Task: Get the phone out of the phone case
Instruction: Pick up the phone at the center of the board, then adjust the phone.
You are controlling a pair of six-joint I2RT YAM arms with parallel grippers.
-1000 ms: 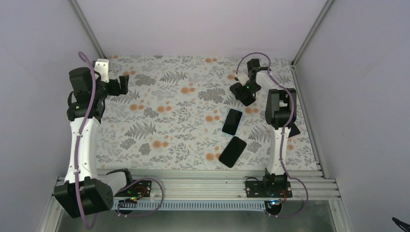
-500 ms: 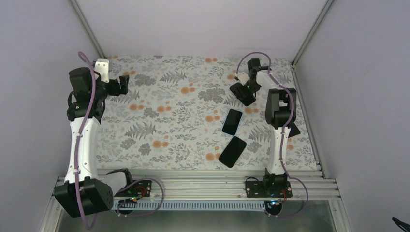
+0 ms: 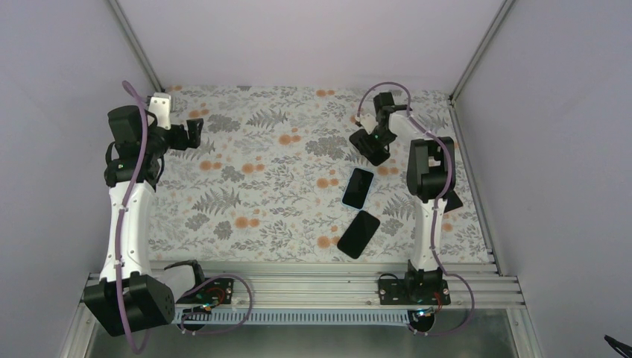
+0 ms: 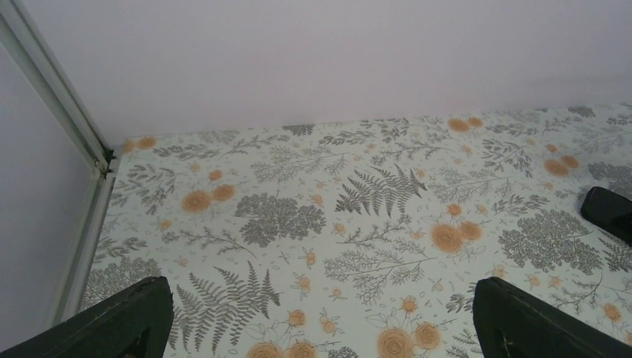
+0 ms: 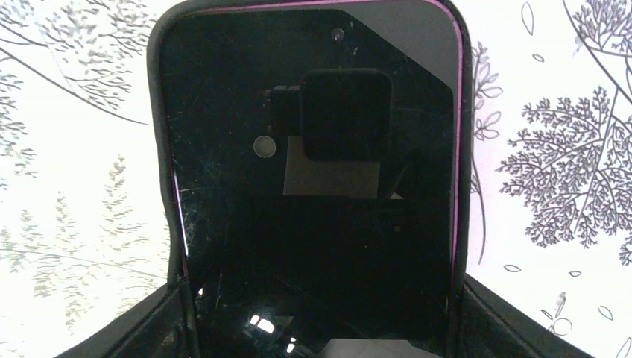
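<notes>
Top, left-wrist and right-wrist views. The right gripper (image 3: pixel 371 143) is on the right of the table, which is covered by a white floral cloth (image 3: pixel 261 186) printed with grey ferns and orange blossoms. In the right-wrist view its two fingers (image 5: pixel 153 324) flank and meet the long sides of a soft black phone case (image 5: pixel 159 112), so the right gripper (image 5: pixel 320 298) is closed on it. The glossy black-screened phone with a thin pink edge (image 5: pixel 313 224) sits inside the phone case, screen towards the camera (the wrist camera's reflection shows in the glass). Whether the phone case rests on the floral cloth or is raised off it cannot be told.

The left gripper (image 3: pixel 192 131) is at the far left, well apart from the phone; its fingers (image 4: pixel 112 324) are spread wide with nothing between them, only floral cloth.

Two flat black slabs (image 3: pixel 358 187) (image 3: pixel 358 233) lie near each other on the near right of the table, nearer than the right gripper.
</notes>
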